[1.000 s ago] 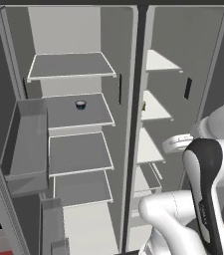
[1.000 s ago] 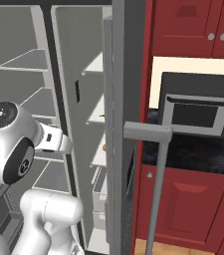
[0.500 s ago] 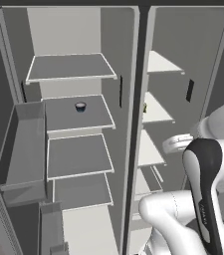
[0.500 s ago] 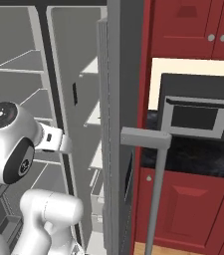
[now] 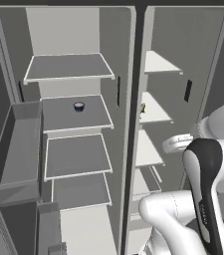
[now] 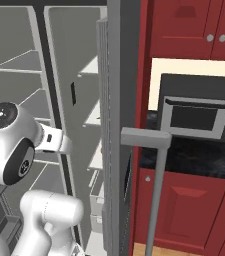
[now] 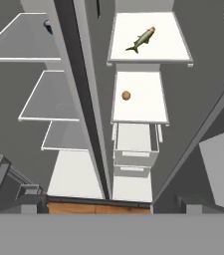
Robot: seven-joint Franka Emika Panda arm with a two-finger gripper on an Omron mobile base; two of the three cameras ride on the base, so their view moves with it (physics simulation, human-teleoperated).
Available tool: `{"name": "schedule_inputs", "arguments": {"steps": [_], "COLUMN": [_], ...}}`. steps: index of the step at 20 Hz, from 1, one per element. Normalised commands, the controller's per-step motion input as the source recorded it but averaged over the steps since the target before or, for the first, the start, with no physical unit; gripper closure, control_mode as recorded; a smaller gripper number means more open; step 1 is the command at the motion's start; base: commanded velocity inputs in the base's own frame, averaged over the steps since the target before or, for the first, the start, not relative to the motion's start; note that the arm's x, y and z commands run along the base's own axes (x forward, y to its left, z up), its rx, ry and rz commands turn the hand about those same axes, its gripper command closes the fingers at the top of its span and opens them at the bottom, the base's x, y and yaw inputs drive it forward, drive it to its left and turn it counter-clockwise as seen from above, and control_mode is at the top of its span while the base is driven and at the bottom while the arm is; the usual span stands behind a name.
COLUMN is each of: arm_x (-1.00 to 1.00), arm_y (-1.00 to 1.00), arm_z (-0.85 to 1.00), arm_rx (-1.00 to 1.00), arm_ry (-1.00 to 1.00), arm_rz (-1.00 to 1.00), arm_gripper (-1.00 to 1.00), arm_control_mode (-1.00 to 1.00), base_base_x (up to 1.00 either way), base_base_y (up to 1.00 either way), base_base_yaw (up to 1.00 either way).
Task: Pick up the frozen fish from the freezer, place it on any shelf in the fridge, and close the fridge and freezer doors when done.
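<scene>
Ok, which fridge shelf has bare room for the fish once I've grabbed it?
The wide grey fridge shelves are bare apart from the small dark round cup on the second. The top grey shelf and the third shelf look free. The olive-green frozen fish lies on a white freezer shelf.

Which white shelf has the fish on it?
The frozen fish lies on the white freezer shelf just above the one holding a small brown ball. The shelves below that hold neither.

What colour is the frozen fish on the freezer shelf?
Olive green, reddish at one end; the frozen fish shows best in the hand view.
</scene>
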Motion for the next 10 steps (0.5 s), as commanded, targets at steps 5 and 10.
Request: {"name": "schedule_inputs", "arguments": {"steps": [5, 10], "arm_x": [-0.04, -0.31], "arm_y": [-0.06, -0.38], "arm_z": [0.04, 0.54], "arm_rx": [0.00, 0.02], "arm_ry": [-0.04, -0.36], "arm_rz": [0.00, -0.05], "arm_gripper": [-1.00, -1.00], "arm_control_mode": [-1.00, -1.00], "base_base_x": [-0.01, 0.00], "base_base_y": [-0.26, 0.00], "base_base_yaw": [0.00, 0.00]}}
